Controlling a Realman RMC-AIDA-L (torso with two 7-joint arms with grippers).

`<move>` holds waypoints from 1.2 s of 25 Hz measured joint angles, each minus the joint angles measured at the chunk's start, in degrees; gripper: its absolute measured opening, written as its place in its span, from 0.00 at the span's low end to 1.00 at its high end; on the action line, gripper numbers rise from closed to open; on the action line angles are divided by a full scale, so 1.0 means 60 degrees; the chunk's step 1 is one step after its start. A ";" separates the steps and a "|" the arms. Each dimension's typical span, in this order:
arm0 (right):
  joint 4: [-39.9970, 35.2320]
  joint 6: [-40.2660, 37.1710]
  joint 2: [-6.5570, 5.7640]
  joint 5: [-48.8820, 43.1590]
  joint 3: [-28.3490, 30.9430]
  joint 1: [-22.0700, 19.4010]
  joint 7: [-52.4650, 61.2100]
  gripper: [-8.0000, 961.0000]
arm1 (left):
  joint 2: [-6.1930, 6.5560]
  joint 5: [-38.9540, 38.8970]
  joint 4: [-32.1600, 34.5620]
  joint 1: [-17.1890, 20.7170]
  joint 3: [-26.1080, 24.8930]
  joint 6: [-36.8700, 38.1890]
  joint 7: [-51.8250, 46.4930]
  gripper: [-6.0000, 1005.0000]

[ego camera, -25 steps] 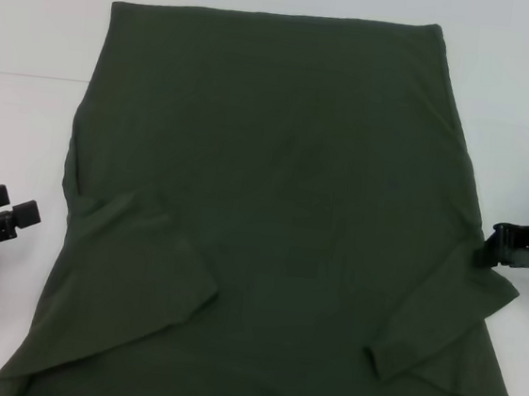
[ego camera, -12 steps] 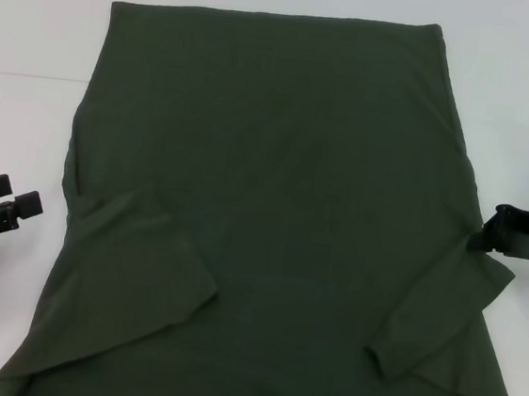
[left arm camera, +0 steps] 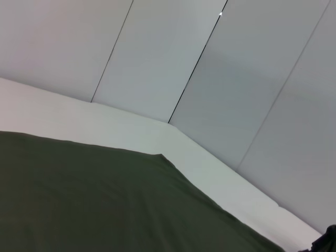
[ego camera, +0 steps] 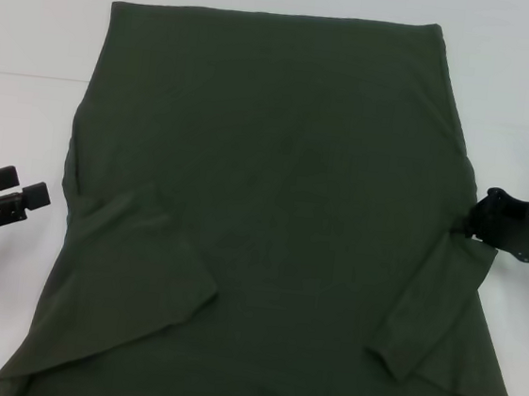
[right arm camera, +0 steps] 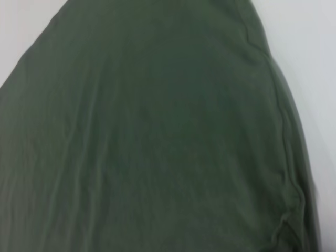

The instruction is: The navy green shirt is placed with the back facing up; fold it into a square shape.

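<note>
Head view, navy green shirt [ego camera: 272, 218] on white table [ego camera: 36, 32], right pincer [ego camera: 474, 229] clenched on its edge, left pincer [ego camera: 19, 189] released beside.

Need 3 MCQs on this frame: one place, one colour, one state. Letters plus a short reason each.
1. Where is the right gripper?
A. at the right edge of the dark olive-green fabric shirt
B. above the shirt's middle
C. beyond the shirt's far edge

2. What colour is the table around the shirt?
A. black
B. white
C. wooden brown

3. How do the shirt's two short sleeves lie?
A. spread outward on the table
B. rolled into tubes
C. folded inward over the body

Answers:
1 A: in the head view its black tip meets the cloth's right edge.
2 B: bare white surface shows on every side.
3 C: the left sleeve and right sleeve both lie on top of the body. The left gripper stands off the cloth, above the table at the left.
</note>
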 joint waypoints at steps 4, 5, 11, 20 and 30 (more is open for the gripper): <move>0.0354 0.0280 0.0054 0.0523 0.0005 -0.0130 -0.0097 0.02 | -0.0008 -0.0193 -0.0041 -0.0007 0.0000 -0.0003 0.0027 0.83; 0.0372 0.0297 0.0078 0.0612 0.0006 -0.0166 -0.0121 0.02 | -0.0010 -0.0227 -0.0044 -0.0007 0.0000 -0.0003 0.0030 0.83; 0.0398 0.0196 0.0137 0.1511 0.0005 -0.0453 -0.0352 0.03 | -0.0013 -0.0385 -0.0048 0.0025 0.0000 -0.0016 0.0043 0.83; 0.0610 -0.0262 0.0133 0.3213 0.0007 -0.0891 -0.0702 0.39 | -0.0013 -0.0460 -0.0046 0.0050 -0.0009 -0.0093 0.0073 0.83; 0.0934 -0.0002 0.0183 0.3498 -0.0066 -0.0996 -0.0720 0.42 | -0.0027 -0.0572 -0.0062 0.0097 -0.0015 -0.0149 0.0216 0.83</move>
